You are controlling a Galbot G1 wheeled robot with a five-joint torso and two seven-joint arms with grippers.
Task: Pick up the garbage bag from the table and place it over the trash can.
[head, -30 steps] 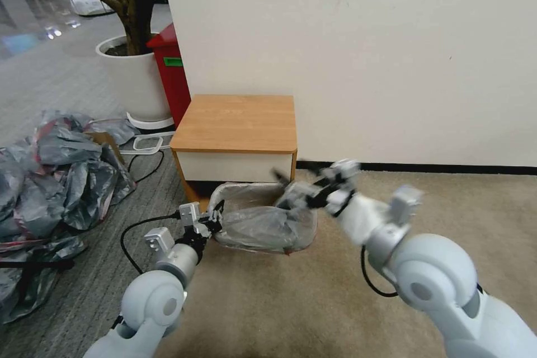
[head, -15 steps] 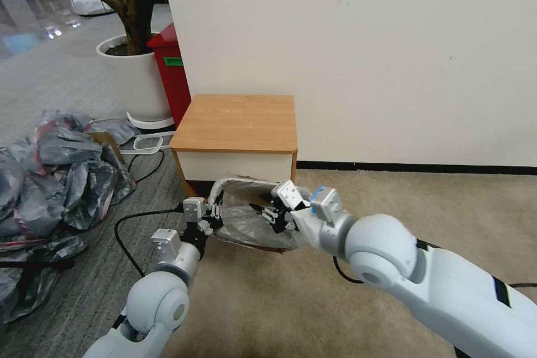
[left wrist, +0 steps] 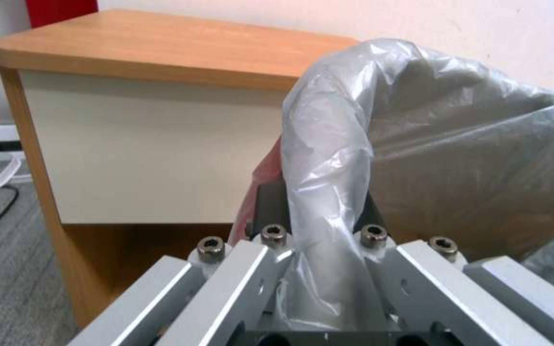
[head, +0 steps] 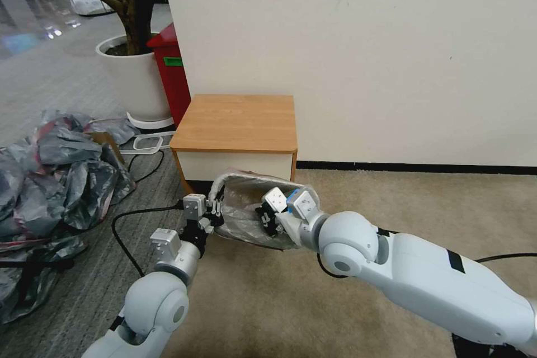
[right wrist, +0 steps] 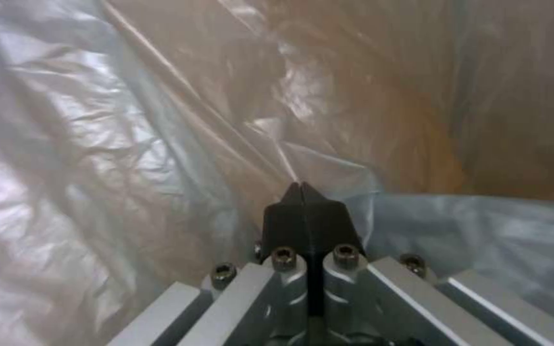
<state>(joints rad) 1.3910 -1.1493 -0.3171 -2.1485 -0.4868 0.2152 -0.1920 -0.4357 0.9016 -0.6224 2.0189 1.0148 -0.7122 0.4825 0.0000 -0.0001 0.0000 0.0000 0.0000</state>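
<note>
Judging by crinkled, translucent film, garbage bag [head: 246,210] looked light, limp, slippery; best held at rolled rim edge. Bag sat draped over trash can [head: 279,245] on floor just before desk [head: 235,123], desk top bare. Left end effector [head: 211,218] clamped on bag rim at can's left edge, plastic bunched between fingers. Right end effector [head: 267,217] reached inside bag mouth, fingers pressed together, tips against inner film.

No legible text

No words, brands or numbers can be read in any view. A small green label [head: 173,61] is seen on the red bin [head: 170,75], at 11 o'clock from the table [head: 238,123]; its print cannot be made out.
</note>
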